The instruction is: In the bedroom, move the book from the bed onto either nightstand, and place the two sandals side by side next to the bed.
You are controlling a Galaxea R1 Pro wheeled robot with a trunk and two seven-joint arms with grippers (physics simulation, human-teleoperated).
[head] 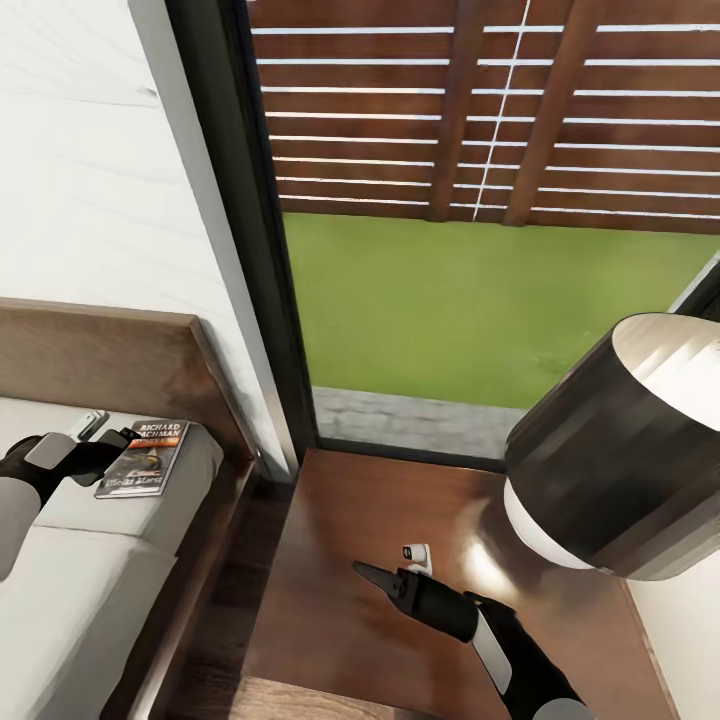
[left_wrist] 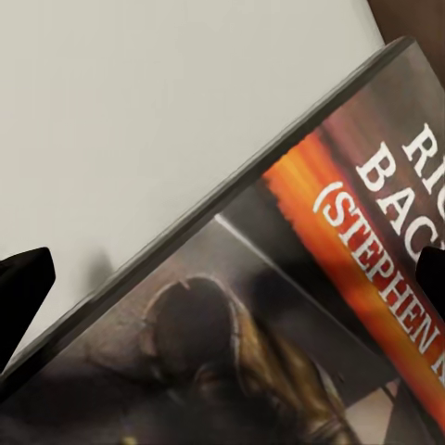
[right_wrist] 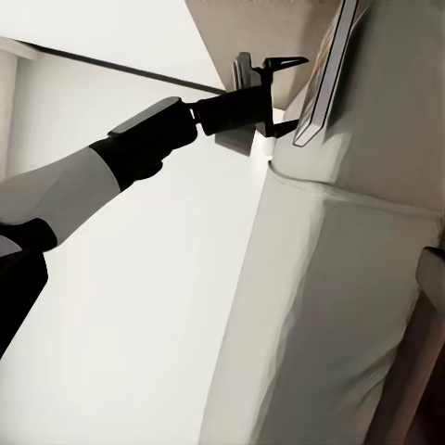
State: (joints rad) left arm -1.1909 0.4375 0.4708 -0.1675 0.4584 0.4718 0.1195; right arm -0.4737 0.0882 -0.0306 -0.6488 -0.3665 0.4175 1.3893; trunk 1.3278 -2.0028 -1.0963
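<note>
Grey mattress of the bed [head: 100, 560] was seen under the book [head: 145, 457], which lay flat near the headboard corner. The left gripper [head: 118, 437] was held at the book's near edge with its fingers [left_wrist: 20, 283] open, one over the mattress and one over the cover, not yet clamped on it. The right gripper [head: 372, 575] hung just above the nightstand [head: 330, 600], beside a lamp [head: 625, 450]; whether its jaws were parted could not be told.

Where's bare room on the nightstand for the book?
The nightstand top is bare from its bed-side edge to the right hand, window side included. It is crowded toward the lamp and the small white object. The book lies on the bed.
</note>
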